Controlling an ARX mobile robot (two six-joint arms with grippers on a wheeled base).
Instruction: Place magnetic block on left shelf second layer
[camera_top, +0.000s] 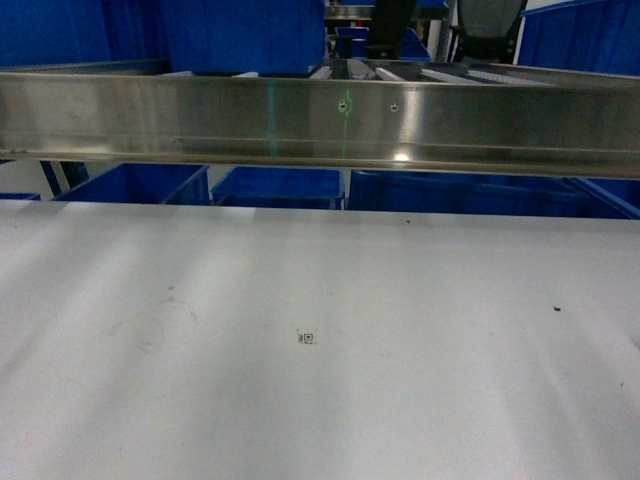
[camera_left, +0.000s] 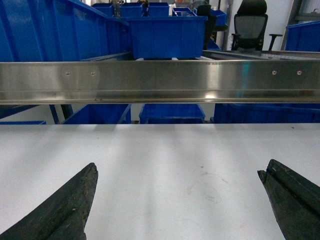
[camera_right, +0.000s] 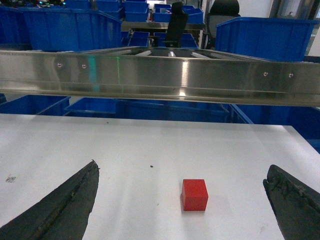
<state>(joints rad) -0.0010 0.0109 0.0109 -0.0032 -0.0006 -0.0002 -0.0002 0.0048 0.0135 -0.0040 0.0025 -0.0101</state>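
Note:
The magnetic block (camera_right: 194, 194) is a small red cube resting on the white tabletop (camera_right: 125, 150), seen only in the right wrist view. My right gripper (camera_right: 181, 172) is open, its two dark fingers wide apart with the block lying between and slightly ahead of them, touching neither. My left gripper (camera_left: 177, 170) is also open over bare tabletop with nothing between its fingers. The shelf shows as a shiny stainless-steel crossbar (camera_top: 320, 120) across the top of the head view, with roller rails (camera_right: 150, 52) behind it. Neither gripper nor the block appears in the head view.
Big blue plastic bins (camera_top: 135, 185) stand under and behind the steel bar, and more bins (camera_left: 167, 35) sit above it. Black office chairs (camera_left: 251, 25) are at the back. A small printed marker (camera_top: 307, 338) lies on the tabletop (camera_top: 320, 400).

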